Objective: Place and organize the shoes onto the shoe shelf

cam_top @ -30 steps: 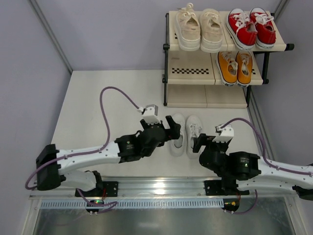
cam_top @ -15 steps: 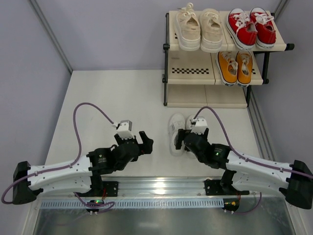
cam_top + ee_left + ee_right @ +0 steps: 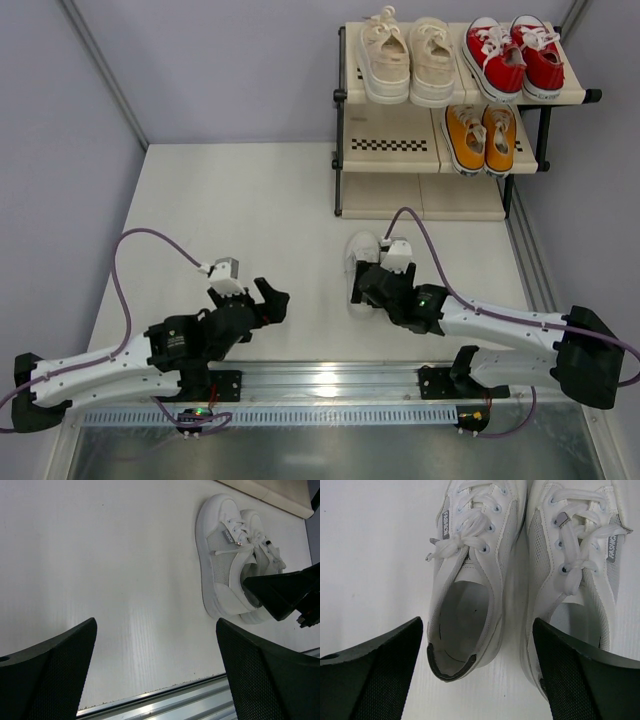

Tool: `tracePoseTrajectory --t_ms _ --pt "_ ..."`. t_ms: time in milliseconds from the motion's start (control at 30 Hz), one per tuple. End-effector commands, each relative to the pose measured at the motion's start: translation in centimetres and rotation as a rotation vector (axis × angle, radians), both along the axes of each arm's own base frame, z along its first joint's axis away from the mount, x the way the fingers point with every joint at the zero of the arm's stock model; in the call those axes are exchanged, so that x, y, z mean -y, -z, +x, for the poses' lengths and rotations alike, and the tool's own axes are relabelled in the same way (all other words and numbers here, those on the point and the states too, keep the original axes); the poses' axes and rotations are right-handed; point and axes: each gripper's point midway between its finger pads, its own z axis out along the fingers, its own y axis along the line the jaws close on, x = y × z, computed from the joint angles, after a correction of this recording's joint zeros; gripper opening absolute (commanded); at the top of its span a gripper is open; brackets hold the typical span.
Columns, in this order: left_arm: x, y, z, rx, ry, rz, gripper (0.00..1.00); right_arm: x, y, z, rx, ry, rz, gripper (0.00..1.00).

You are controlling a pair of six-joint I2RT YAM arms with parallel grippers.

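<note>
Eight shoes, four pairs. Two cream-beige sneakers [image 3: 385, 62]. Two red sneakers [image 3: 497, 58]. Two orange-yellow sneakers [image 3: 465, 135]. Two white sneakers [image 3: 470, 580]. Six shoes are on the rack: four on the top tier, two on the middle tier. The other two are on the table [image 3: 230, 200]. One shoe shelf [image 3: 390, 140] with three tiers. Two robot arms: left arm [image 3: 100, 365] and right arm [image 3: 500, 322]. Two purple cables [image 3: 125, 262], one per arm.
</note>
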Motion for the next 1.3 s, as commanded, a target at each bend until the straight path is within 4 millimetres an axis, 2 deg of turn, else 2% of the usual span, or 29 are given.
tracePoseTrajectory --t_ms 0,167,300,467,733,800,833,900,967,1100,1133,1200,1233,1267 --pt "-1.5 0.4 0.0 0.007 -0.045 -0.003 0.99 0.6 -2.2 0.5 0.068 0.029 0.041 0.91" --pt "-1.4 1.0 0.0 -0.002 -0.044 0.001 0.99 -0.7 -5.7 1.0 0.163 -0.082 0.074 0.91" --pt "-1.1 1.3 0.0 -0.015 -0.044 0.017 0.99 1.1 -6.2 1.2 0.162 -0.006 0.010 0.91" --pt "-1.0 1.4 0.0 -0.016 -0.044 0.022 0.98 2.1 -3.0 0.4 0.067 0.036 -0.052 0.91" --pt "-1.3 1.4 -0.1 -0.022 -0.048 0.020 0.98 0.4 0.8 -0.7 -0.014 0.014 0.040 0.90" --pt "-1.4 1.6 -0.1 -0.026 -0.050 0.019 0.98 0.1 2.6 -1.0 -0.049 0.003 0.029 0.89" --pt "-1.4 1.6 -0.1 -0.026 -0.051 0.016 0.98 -0.4 2.9 -0.9 -0.048 0.001 0.044 0.89" --pt "-1.4 1.8 -0.2 -0.030 -0.050 0.017 0.98 -0.7 4.7 -1.1 -0.086 -0.004 0.012 0.87" --pt "-1.3 1.9 -0.3 -0.035 -0.048 0.020 0.98 -1.1 5.3 -0.7 -0.089 -0.002 0.007 0.86" --pt "-1.7 2.1 -0.4 -0.043 -0.052 0.027 0.98 -1.4 6.4 -0.1 -0.106 0.005 -0.033 0.72" --pt "-1.9 2.1 -0.4 -0.044 -0.057 0.026 0.97 -1.3 6.3 -0.1 -0.107 0.003 -0.039 0.59" --pt "-2.2 2.0 -0.5 -0.040 -0.062 0.019 0.97 -1.2 5.6 0.2 -0.090 0.004 -0.047 0.42" --pt "-2.4 2.1 -0.5 -0.040 -0.064 0.019 0.97 -0.8 5.1 0.2 -0.084 0.006 -0.051 0.28" --pt "-2.5 2.2 -0.5 -0.041 -0.067 0.018 0.97 -0.7 4.7 0.2 -0.078 0.003 -0.056 0.21"
